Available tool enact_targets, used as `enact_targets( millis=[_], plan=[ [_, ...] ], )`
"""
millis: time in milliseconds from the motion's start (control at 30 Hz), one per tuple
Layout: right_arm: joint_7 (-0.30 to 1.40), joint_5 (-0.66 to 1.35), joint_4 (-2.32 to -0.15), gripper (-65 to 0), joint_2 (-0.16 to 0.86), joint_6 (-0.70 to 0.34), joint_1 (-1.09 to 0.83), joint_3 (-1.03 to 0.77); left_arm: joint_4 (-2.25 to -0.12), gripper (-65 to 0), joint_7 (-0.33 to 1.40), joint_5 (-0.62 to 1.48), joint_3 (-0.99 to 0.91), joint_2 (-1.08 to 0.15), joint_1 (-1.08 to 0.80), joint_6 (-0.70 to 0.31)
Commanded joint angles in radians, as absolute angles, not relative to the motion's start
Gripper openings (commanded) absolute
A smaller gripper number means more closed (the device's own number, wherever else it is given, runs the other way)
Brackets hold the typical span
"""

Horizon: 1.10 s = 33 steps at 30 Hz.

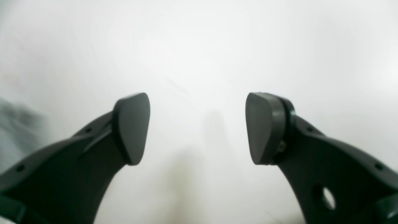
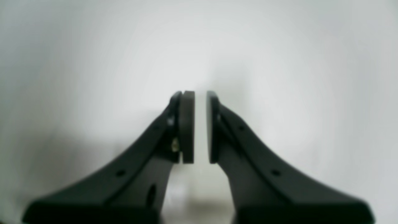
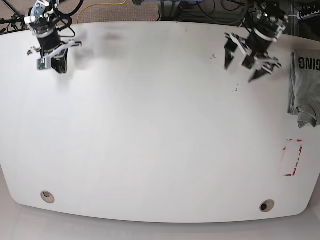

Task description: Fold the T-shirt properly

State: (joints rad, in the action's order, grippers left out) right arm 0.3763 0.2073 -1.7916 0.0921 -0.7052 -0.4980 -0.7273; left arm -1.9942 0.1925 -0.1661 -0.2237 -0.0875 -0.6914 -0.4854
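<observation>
The light grey T-shirt with black letters "ING" lies crumpled at the table's right edge, partly cut off by the base view's border. My left gripper hangs open and empty above the bare table, to the left of the shirt and apart from it. In the left wrist view the left gripper has its pads wide apart over the white surface. My right gripper is at the far left back corner. In the right wrist view the right gripper shows only a thin slit between its pads and holds nothing.
The white table has a red marked rectangle near its right front. Two round holes sit near the front edge. Cables lie beyond the far edge. A blurred grey patch sits at the left wrist view's left edge.
</observation>
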Motion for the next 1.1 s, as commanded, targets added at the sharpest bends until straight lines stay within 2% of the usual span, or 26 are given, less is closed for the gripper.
enact_targets(
  millis=[0,100,267,533,733,867,1067],
  plan=[
    [0.352,0.268,-1.857,-59.1,0.101,-0.698,-0.599,-0.75,-2.02,-20.4,0.173,-0.197,-0.228,-0.028,-0.794,-0.473],
    [0.352,0.292,-1.894,-59.1,0.076,-0.698,-0.693,-0.751,-2.017,-20.4,0.145,-0.216,-0.232,0.024,-0.903,-0.472],
    [0.352,0.312,-1.916,-59.1,0.035,-0.698,-0.825,-0.748,-2.015,-20.4,0.105,-0.186,-0.228,0.041,-1.063,-0.47],
    [0.351,0.317,-1.906,-59.1,-0.044,-0.698,-0.957,-0.745,-1.977,-20.4,0.097,-0.088,-0.206,0.033,-1.178,-0.47],
    [0.352,0.285,-1.847,-59.1,-0.079,-0.698,-0.995,-0.745,-1.856,-20.4,0.097,-0.09,-0.188,0.031,-1.168,-0.47],
    [0.352,0.188,-1.778,-59.1,-0.113,-0.698,-0.977,-0.725,-1.716,-20.4,0.099,-0.088,-0.15,-0.036,-1.09,-0.47],
    [0.325,0.077,-1.638,-59.1,-0.096,-0.698,-0.946,-0.633,-1.517,-20.4,0.097,-0.084,-0.133,-0.056,-0.987,-0.47]
  ],
)
